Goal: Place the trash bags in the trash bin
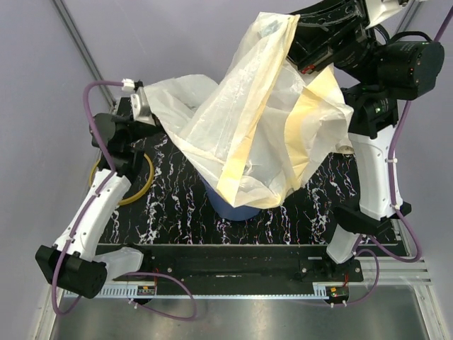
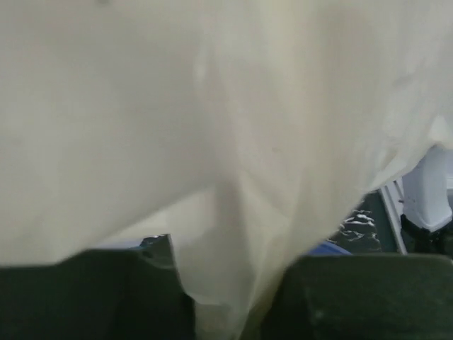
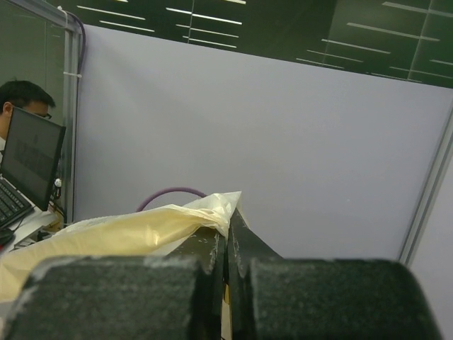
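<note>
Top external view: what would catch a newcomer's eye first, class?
The big cream trash bag hangs spread over the middle of the table, its top corner pinched high by the right gripper. Beneath it, only a sliver of the blue trash bin shows. The left gripper meets the bag's left edge.

I'm looking into a lab or test booth: grey partition [image 3: 283, 156], a man [image 3: 21, 95] at a laptop [image 3: 28, 159] (edge of view), strip lights [image 3: 205, 15] overhead.
</note>
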You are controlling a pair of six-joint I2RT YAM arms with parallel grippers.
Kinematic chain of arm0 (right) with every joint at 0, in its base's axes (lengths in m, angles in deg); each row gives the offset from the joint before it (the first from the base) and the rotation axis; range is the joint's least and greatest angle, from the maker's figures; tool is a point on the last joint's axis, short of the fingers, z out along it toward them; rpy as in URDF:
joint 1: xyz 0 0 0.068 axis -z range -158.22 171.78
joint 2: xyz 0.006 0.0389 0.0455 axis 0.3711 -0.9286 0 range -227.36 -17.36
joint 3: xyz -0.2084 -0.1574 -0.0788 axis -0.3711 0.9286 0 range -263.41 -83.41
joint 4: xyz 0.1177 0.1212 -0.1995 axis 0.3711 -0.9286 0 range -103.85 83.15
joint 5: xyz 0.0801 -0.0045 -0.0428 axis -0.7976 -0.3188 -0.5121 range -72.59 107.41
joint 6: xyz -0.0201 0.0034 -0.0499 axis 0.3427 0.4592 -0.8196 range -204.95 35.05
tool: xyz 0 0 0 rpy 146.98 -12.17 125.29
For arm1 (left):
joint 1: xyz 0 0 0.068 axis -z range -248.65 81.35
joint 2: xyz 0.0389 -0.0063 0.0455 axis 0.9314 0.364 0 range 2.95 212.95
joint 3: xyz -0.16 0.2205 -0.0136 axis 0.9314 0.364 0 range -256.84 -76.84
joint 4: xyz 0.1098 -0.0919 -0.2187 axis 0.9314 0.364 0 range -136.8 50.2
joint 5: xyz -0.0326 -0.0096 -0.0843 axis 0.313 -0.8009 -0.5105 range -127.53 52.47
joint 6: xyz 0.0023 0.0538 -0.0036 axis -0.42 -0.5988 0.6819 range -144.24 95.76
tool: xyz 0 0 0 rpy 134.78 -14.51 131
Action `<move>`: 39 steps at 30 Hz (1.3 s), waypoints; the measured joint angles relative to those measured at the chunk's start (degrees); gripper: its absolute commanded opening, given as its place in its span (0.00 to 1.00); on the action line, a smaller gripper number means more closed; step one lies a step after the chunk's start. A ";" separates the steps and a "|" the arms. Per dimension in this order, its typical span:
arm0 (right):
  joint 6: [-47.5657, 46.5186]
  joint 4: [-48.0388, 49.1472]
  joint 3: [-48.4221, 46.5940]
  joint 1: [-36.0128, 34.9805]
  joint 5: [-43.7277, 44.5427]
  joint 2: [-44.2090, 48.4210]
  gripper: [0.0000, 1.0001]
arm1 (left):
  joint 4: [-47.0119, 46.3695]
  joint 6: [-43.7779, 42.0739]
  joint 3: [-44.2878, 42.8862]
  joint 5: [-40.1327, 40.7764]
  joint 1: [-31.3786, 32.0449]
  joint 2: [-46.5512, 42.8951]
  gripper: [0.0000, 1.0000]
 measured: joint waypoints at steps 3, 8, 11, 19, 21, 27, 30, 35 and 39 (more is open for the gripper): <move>-1.18 -1.01 -0.35 -0.24 0.87 -0.90 0.00 | 1.01 4.02 -3.28 -0.24 -2.84 0.68 0.00; -5.55 -2.45 7.26 -0.24 3.74 2.36 0.00 | 9.22 5.18 -8.98 -0.72 -11.78 -1.36 0.00; -9.22 -3.17 15.19 -0.24 5.40 6.36 0.00 | 14.36 3.98 -11.69 -1.14 -12.63 -3.91 0.00; -18.51 -10.86 30.51 -0.17 13.46 16.63 0.00 | 23.74 3.82 -16.26 -3.10 -10.03 -4.04 0.00; -20.15 -14.10 34.82 -0.15 17.92 20.26 0.00 | 28.87 2.19 -15.15 -2.67 -5.81 -3.58 0.00; -24.83 -20.81 46.97 0.04 26.51 30.53 0.00 | 41.72 -2.05 -8.48 2.19 4.74 -2.23 0.00; -26.84 -22.45 50.03 0.04 28.59 33.09 0.00 | 45.86 -3.96 -4.15 5.16 7.69 -2.01 0.00; -29.33 -24.76 53.40 0.04 32.48 33.94 0.00 | 55.84 -9.88 -2.58 10.19 10.60 0.81 0.33; -30.40 -27.45 54.77 0.09 35.71 32.87 0.00 | 67.30 -16.96 -4.04 11.54 10.21 1.33 0.56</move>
